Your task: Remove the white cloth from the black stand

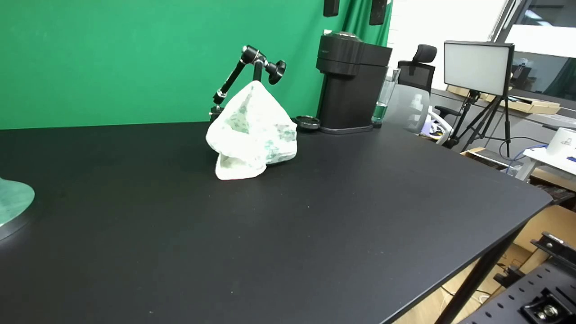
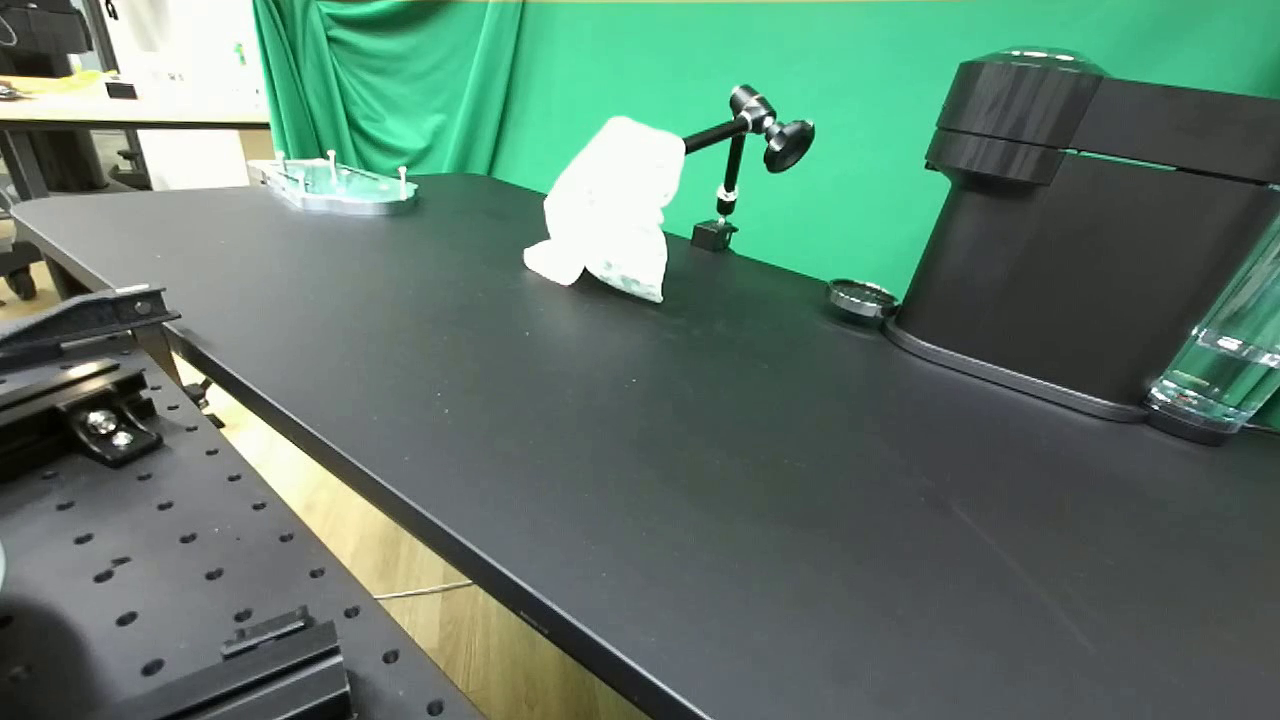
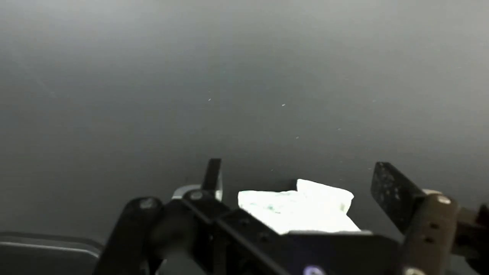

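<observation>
The white cloth, with faint green marks, hangs draped over the end of the black stand, and its lower edge reaches down to or close to the table; it shows in both exterior views (image 1: 254, 130) (image 2: 620, 205) and in the wrist view (image 3: 305, 208). The black jointed stand (image 1: 249, 56) is clamped at the table's back edge and also shows in an exterior view (image 2: 735, 180); the cloth hides its end. My gripper (image 1: 354, 11) is open and empty, high above the table. In the wrist view the cloth lies below and between the open fingers (image 3: 297, 164).
A black coffee machine (image 1: 348, 87) with a clear water tank (image 2: 1225, 350) stands right of the stand. A small round dish (image 2: 862, 298) sits beside it. A clear plate with pegs (image 2: 340, 190) lies at the table's far end. A green backdrop (image 1: 135, 63) hangs behind.
</observation>
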`<state>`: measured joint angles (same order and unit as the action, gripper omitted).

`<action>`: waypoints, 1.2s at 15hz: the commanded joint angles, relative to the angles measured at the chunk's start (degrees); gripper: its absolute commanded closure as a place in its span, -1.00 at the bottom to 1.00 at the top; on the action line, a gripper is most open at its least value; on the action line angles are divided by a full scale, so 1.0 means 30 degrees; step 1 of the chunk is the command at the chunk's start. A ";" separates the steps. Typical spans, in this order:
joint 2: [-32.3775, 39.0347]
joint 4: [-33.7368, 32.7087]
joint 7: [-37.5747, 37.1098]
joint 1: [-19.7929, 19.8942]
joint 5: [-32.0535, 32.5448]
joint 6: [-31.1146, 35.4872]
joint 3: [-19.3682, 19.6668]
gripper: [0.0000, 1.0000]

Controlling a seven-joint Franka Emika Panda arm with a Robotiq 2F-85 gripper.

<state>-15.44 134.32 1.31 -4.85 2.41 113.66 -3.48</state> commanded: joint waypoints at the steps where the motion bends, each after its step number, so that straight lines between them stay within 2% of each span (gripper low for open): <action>1: 0.2058 -0.1092 0.0493 0.0220 0.3310 0.1934 -0.0609 -1.00; 6: 0.4337 -0.1499 0.0325 0.0162 0.7744 0.5572 -0.0850 -1.00; 7: 0.3478 -0.0690 0.0433 0.0029 0.6687 0.5100 -0.0748 -1.00; 12: 0.4346 -0.0999 0.0467 -0.0017 0.7648 0.5733 -0.0747 -1.00; 18: 0.5942 -0.0811 0.3759 -0.0375 0.7575 0.8323 -0.0933 -1.00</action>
<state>0.03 132.12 9.20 -5.73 24.69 135.33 -6.22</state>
